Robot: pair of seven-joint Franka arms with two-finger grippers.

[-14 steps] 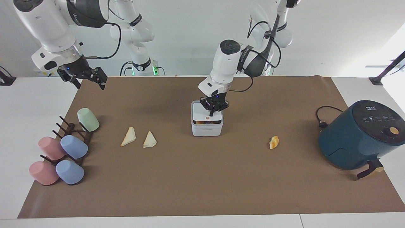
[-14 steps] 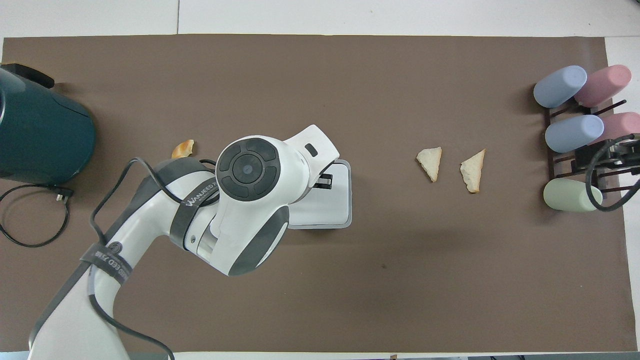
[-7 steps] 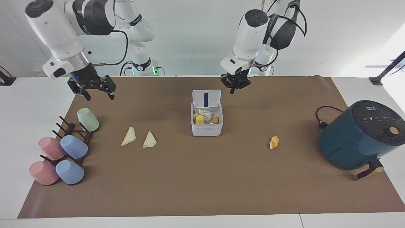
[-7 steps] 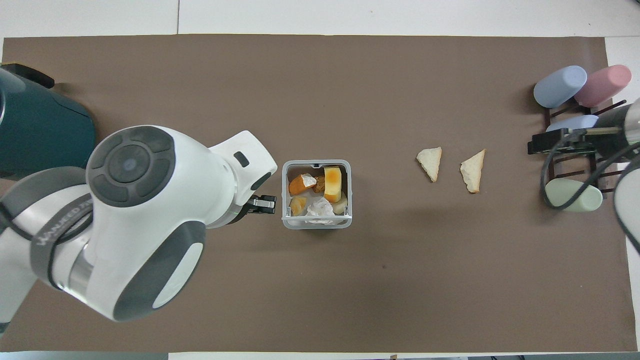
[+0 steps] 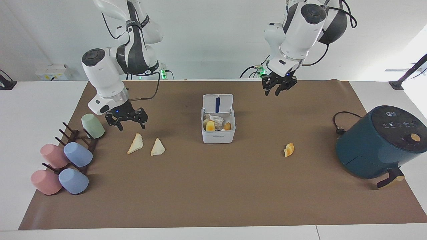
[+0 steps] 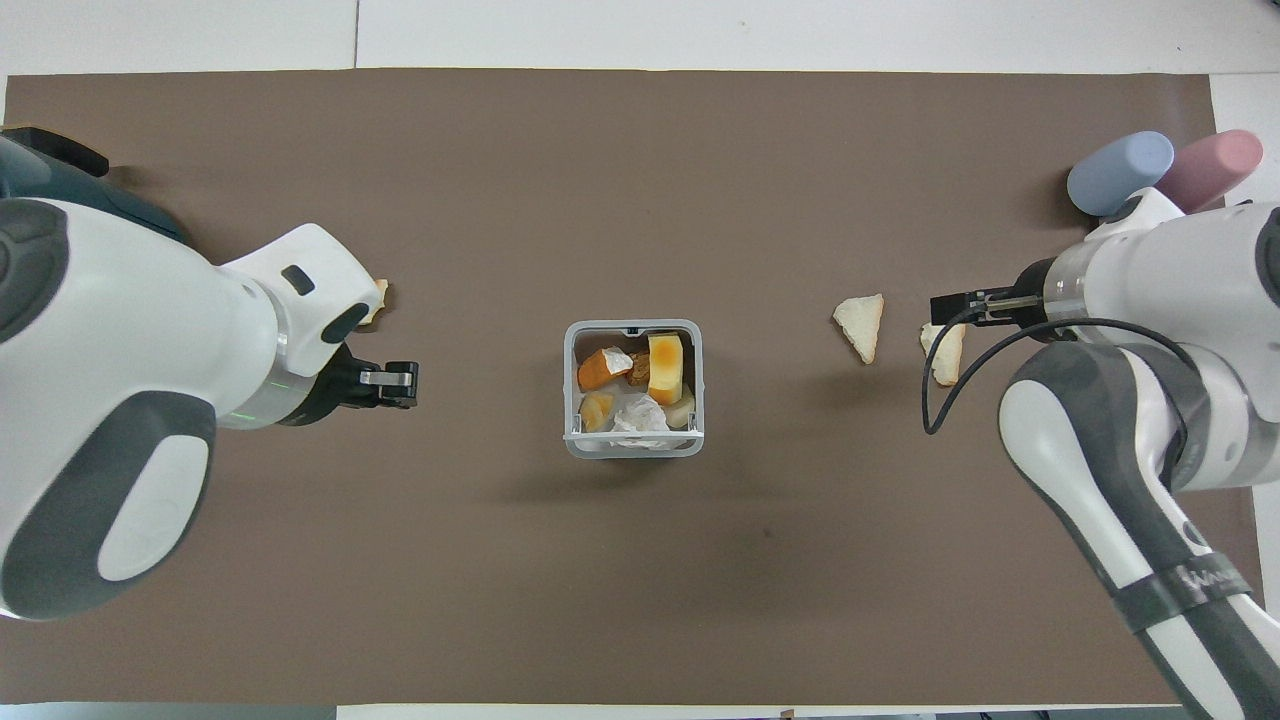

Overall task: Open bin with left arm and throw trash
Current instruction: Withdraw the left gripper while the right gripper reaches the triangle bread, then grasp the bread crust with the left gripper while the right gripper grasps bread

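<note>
- My way into the bin [image 5: 218, 132] from above is open; its raised lid [image 5: 218, 103] walls off the side nearest the robots.
- Bare mat [image 5: 253, 146] separates the bin from the bread wedges [image 5: 157, 147] and crust chunk [image 5: 289, 149].
- The cup rack [image 5: 77, 144] probably crowds that end.

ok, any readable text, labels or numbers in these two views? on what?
Nothing reads in full.
"W...": white lettering on the right arm's band, overhead view; the rest is too small to read.
Air fryer: white icons and marks on its top panel, too small to read.
Bin: small dark mark on its front, unreadable; the blue strip under the lid carries no text.
</note>
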